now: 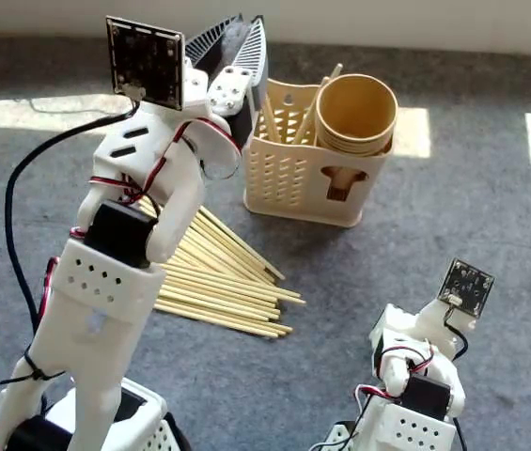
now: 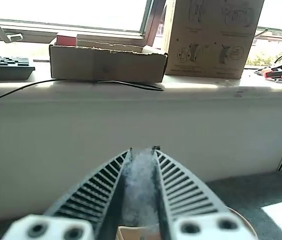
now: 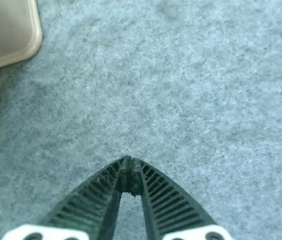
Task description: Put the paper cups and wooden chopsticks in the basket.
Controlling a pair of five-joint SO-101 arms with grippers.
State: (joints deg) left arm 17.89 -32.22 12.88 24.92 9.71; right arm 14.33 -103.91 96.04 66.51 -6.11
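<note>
Left tool [image 2: 143,150] raised beside basket [image 1: 293,178], jaws barely parted, empty. Right tool [image 3: 131,162] pinched closed (nothing held), well apart from basket. Paper cups [image 1: 357,113] inside basket; chopsticks [image 1: 232,282] piled beside it.

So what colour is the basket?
The basket is cream, with slotted walls; the high view shows it best.

High view: fixed overhead, looking down on the basket [image 1: 307,174] and carpet [image 1: 387,254]. Left wrist view: raised, level, facing a wall [image 2: 131,120]. Right wrist view: close above that carpet.
</note>
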